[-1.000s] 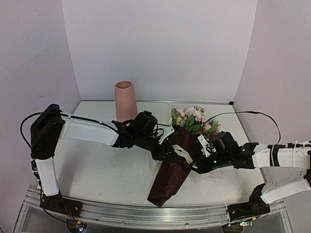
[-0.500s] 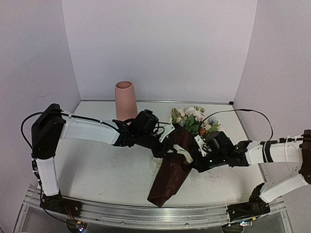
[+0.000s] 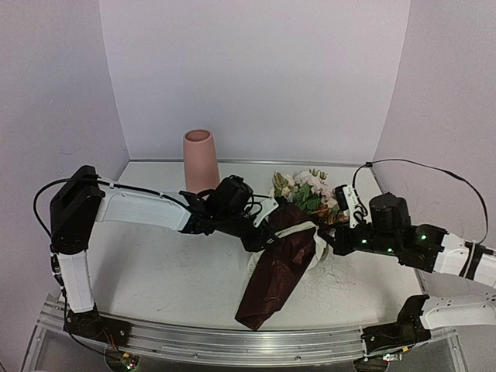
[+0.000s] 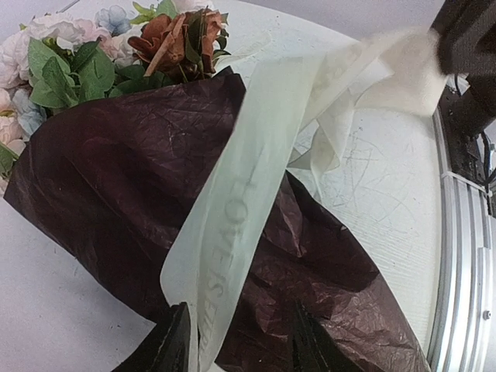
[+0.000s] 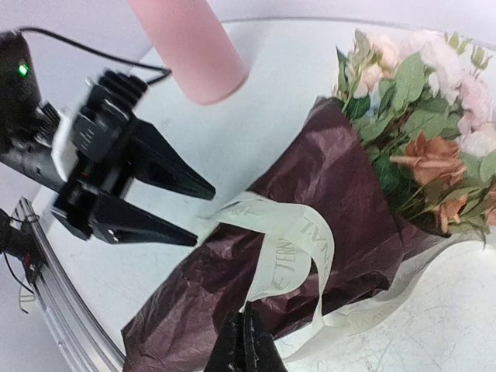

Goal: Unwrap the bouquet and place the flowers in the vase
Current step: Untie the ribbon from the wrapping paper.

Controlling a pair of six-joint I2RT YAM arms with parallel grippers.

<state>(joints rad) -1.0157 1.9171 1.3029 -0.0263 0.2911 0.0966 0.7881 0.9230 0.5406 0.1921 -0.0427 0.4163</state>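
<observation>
Right wrist view: right gripper [image 5: 244, 329] clamps the ribbon [image 5: 287, 232], left gripper [image 5: 203, 215] gapes at the bouquet [image 5: 341, 194]; untying likely needs a steady outward pull.

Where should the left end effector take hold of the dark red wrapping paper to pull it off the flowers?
Probably the narrow tail of the wrapping paper, the end away from the flowers. It tapers and lies clear of the ribbon, so the open left end effector could come from the left and pinch across it.
</observation>
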